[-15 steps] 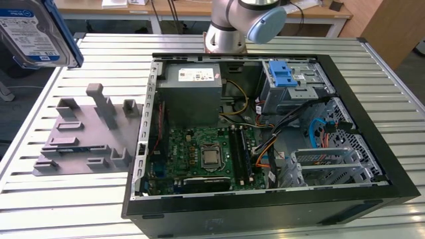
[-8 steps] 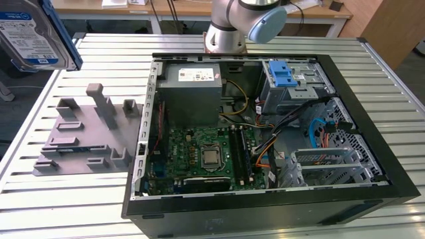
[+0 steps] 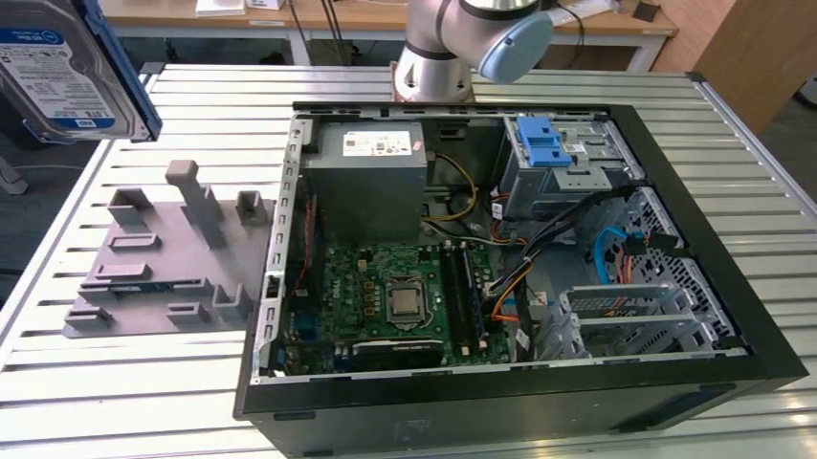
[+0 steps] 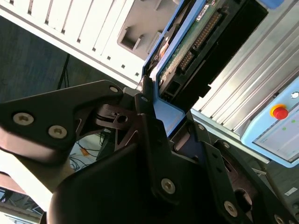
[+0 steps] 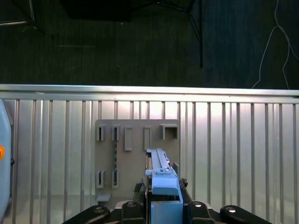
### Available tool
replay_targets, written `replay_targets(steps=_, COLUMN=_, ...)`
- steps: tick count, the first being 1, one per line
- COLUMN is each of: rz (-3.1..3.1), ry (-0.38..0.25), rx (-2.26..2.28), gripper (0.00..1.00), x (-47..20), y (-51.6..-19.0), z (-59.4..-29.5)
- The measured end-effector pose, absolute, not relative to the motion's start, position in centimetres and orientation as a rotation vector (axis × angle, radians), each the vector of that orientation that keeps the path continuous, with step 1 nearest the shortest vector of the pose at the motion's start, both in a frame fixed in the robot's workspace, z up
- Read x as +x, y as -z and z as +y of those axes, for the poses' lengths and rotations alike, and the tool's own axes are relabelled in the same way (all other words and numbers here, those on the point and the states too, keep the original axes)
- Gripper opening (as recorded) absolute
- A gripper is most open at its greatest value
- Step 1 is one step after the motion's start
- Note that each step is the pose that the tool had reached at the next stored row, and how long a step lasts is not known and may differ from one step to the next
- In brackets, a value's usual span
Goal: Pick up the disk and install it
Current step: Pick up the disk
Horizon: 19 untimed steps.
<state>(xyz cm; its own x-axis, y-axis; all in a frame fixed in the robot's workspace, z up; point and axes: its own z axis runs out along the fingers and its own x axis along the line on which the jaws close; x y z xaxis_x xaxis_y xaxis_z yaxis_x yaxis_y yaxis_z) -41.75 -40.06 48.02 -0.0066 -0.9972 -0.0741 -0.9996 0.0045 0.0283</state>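
**Disk aloft, clamped in the pincer, off to the side of the open computer**

In the exterior view the disk point(image 3: 64, 76) hangs at ten o'clock, hard against the exterior view's left edge. It is clear of the table, its white-and-blue label faces the camera and a blue rail point(image 3: 132, 81) runs down its side.

In both wrist views the gripper point(image 4: 161, 109) point(image 5: 164, 205) has its black fingers point(image 4: 145, 100) closed narrow on the disk's blue-railed end. The disk stands out edge-on between them, and the second wrist view shows its green circuit-board face point(image 4: 196, 37).

Under the disk and toward nine o'clock, a grey fixture point(image 3: 166, 258) with upright posts and slots lies flat on the slatted metal table point(image 3: 153, 402). The first wrist view shows this fixture point(image 5: 126, 172) beyond the disk's tip, and the two are apart.

Just beside the fixture, at the middle of the exterior view, the black computer case point(image 3: 511, 402) lies on its side with the panel off. Inside it, a grey metal box point(image 3: 370, 163) with a small white sticker sits at twelve o'clock. The green motherboard point(image 3: 383, 296) is at six o'clock.

At one o'clock, toward the exterior view's right, is a grey metal cage point(image 3: 568, 167) with a blue plastic latch point(image 3: 542, 143). The arm's base point(image 3: 434, 67) stands behind the case at twelve o'clock.
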Motion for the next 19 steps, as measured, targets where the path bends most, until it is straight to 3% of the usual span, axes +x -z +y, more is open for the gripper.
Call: replay_targets(steps=19, rz=2.222, ry=-0.119, rx=-2.194, gripper=0.37, x=-39.9, y=-48.1, z=-41.3)
